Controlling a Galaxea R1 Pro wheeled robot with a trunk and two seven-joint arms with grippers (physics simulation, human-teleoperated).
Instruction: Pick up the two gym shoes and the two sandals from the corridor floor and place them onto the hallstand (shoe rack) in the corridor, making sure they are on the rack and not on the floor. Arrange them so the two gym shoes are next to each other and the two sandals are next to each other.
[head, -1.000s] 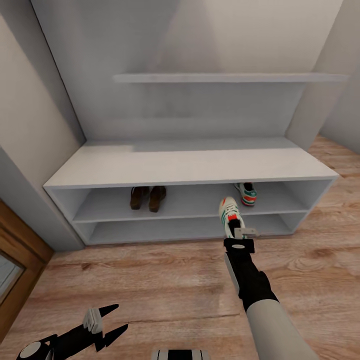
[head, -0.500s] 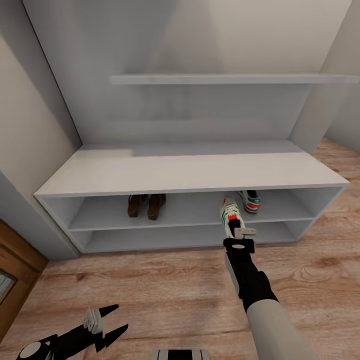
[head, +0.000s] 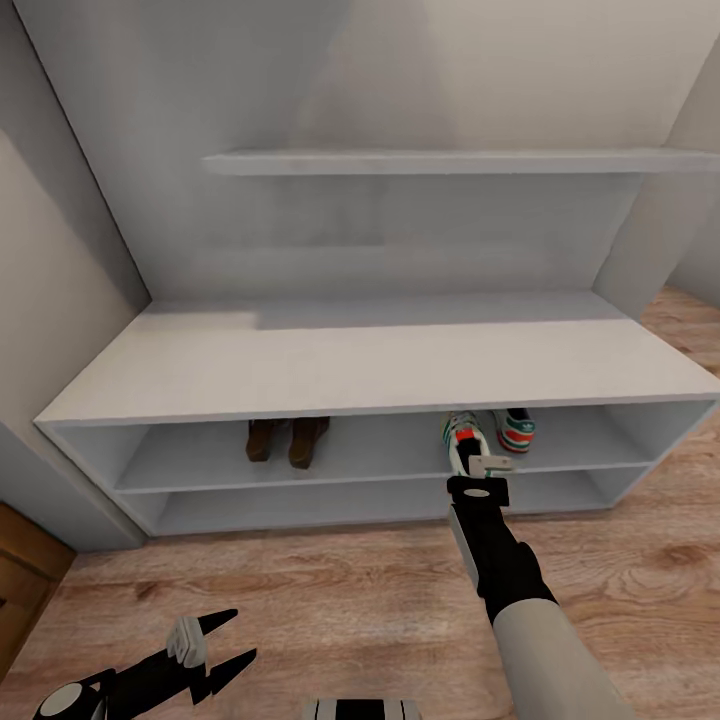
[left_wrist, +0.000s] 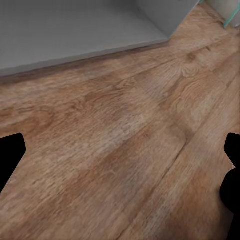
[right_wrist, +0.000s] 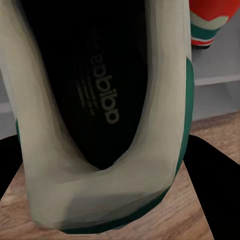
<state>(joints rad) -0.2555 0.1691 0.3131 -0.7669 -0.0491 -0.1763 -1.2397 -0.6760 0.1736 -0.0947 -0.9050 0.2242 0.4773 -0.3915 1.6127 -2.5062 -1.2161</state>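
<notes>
My right gripper (head: 470, 462) is shut on the heel of a white gym shoe (head: 459, 433) with green stripes. It holds the shoe at the front opening of the hallstand's (head: 370, 370) upper shelf level. The shoe's dark insole and white heel rim (right_wrist: 95, 150) loom close in the right wrist view. The second gym shoe (head: 516, 428) sits on that shelf just to the right, and its red-orange heel (right_wrist: 212, 17) peeks past the held one. Both brown sandals (head: 288, 438) stand side by side further left on the same shelf. My left gripper (head: 215, 652) hangs open low over the corridor floor (left_wrist: 120, 150).
A long wall shelf (head: 430, 160) hangs above the bench top. A wooden door frame (head: 25, 580) stands at the left edge. Open plank floor lies in front of the rack (head: 330, 590).
The view has moved closer to the hallstand, so the rack looks larger and lower. The held gym shoe now reaches the upper shelf opening beside the other one. The left arm is unchanged.
</notes>
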